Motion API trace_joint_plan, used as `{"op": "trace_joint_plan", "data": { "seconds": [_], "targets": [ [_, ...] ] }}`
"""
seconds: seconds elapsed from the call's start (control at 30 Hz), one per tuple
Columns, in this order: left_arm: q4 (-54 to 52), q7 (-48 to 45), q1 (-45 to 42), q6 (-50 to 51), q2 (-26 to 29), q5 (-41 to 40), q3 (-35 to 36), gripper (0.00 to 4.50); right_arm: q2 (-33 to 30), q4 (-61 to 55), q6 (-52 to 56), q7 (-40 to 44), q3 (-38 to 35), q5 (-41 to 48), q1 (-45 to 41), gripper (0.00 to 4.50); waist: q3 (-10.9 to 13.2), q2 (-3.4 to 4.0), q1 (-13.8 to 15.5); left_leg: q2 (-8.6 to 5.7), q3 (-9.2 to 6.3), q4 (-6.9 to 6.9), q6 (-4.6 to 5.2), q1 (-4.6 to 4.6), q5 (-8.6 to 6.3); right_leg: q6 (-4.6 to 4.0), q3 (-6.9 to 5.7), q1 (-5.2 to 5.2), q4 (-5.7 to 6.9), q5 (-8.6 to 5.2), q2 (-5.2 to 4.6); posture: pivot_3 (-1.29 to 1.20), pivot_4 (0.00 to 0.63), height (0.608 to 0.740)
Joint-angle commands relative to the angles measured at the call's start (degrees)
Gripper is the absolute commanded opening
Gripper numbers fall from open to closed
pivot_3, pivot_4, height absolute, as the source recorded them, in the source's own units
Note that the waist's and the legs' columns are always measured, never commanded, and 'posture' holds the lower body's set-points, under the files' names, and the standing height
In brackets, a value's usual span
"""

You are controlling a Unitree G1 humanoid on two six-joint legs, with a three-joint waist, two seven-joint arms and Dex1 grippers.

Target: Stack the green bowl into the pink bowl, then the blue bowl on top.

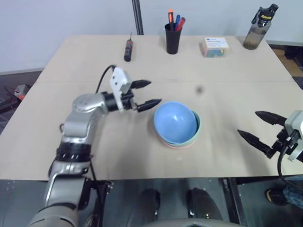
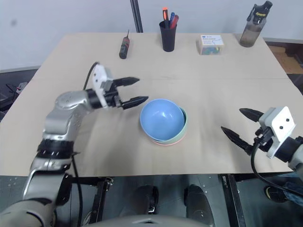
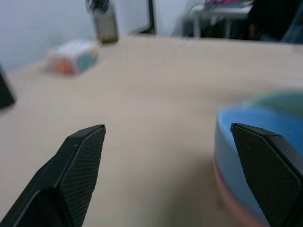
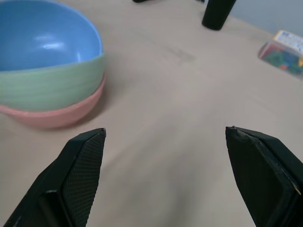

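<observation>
The three bowls stand nested in one stack near the middle of the table [image 1: 227, 94]. The pink bowl [image 4: 57, 113] is at the bottom, the green bowl [image 4: 52, 85] sits in it, and the blue bowl [image 1: 175, 122] sits on top, tilted toward the robot's left.

The left gripper [image 1: 146, 94] hangs just beside the stack on its left, fingers pointing toward the blue bowl's rim. Its jaws are spread wide and hold nothing. The right gripper [image 1: 260, 129] is well apart from the stack, near the table's right front edge. Its jaws are also spread wide and empty.

Along the far edge of the table stand a screwdriver [image 1: 128, 48], a black cup of pens [image 1: 173, 38], a small box [image 1: 214, 47] and a bottle [image 1: 259, 28].
</observation>
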Motion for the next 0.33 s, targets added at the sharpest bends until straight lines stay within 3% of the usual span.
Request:
{"op": "trace_joint_plan", "data": {
  "seconds": [0.03, 0.17, 0.33],
  "targets": [
    [-9.3, -2.5, 6.9, 1.5, 5.2, -3.7, 5.6, 4.48, -1.8, 0.5, -1.5, 6.2, -6.3, 2.8, 2.4, 4.24, 0.0, 0.0, 0.0, 0.02, 0.01, -0.03, 0.0, 0.01, -0.01, 0.0, 0.01, 0.0, -0.01, 0.0, -0.01, 0.0, 0.15, 0.74],
    [-13.2, -4.9, 14.3, 2.0, 9.9, -5.7, 9.4, 4.48, -3.1, 0.3, -0.8, 10.3, -9.3, 5.5, 4.1, 4.24, 0.0, 0.01, 0.3, 0.09, -0.02, -0.04, 0.0, 0.08, -0.01, -0.01, -0.03, 0.08, -0.01, 0.0, -0.03, 0.0, 0.15, 0.74],
    [-13.8, -5.8, 17.2, 2.8, 12.8, -7.0, 11.2, 4.48, -4.0, 0.1, -0.8, 12.5, -10.1, 6.0, 5.1, 4.24, 0.0, 0.01, 0.9, 0.08, -0.02, -0.03, 0.01, 0.14, -0.01, -0.02, -0.05, 0.13, 0.0, 0.0, -0.04, 0.0, 0.15, 0.74]
  ]
}}
